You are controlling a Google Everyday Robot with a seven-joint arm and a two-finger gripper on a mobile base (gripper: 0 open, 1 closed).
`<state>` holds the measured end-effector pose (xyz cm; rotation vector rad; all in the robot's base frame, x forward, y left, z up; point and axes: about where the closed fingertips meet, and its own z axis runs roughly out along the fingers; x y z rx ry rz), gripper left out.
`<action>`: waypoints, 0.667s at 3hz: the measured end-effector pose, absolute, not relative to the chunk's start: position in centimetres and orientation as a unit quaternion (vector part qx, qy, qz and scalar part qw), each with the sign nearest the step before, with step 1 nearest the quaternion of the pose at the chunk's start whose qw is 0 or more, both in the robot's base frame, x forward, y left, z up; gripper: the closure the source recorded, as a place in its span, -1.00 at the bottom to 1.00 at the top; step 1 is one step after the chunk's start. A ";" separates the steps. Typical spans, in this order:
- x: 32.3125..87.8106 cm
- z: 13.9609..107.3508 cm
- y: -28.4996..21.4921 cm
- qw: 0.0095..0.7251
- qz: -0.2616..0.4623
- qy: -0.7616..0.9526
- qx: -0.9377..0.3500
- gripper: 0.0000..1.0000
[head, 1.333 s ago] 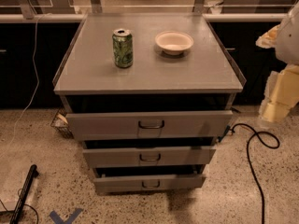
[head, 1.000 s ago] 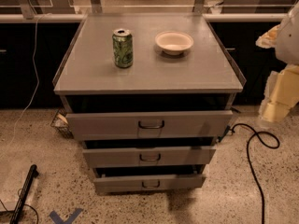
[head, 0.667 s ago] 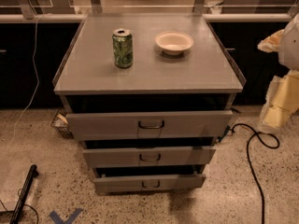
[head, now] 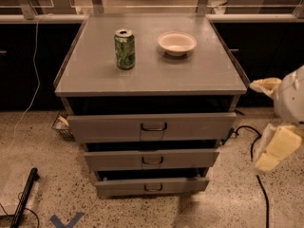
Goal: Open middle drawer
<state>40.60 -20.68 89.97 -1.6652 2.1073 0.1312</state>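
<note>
"Where does the middle drawer (head: pixel 152 159) sit?"

"Under the desk (head: pixel 204 77), between the top drawer (head: pixel 190 126) and the bottom drawer (head: pixel 180 186). A dark gap runs along its upper edge, so it seems slightly pulled out, though the dim view leaves that unsure. Its loop handle is at the centre of the front."

"And the gripper (head: pixel 273 151)?"

"At the right edge of the view, well apart from the drawer fronts and beside the desk's right corner. It is parted."

"Is there room in front?"

"Bare speckled floor lies before the drawers. A black cable (head: pixel 260 184) trails on the right. The can (head: pixel 125 49) and bowl (head: pixel 176 42) stand back from the desk's front edge."
</note>
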 end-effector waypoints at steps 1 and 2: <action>39.2 85.3 -20.2 0.235 0.084 0.757 -0.604 -1.00; 40.0 81.1 -19.2 0.229 0.100 0.752 -0.610 -1.00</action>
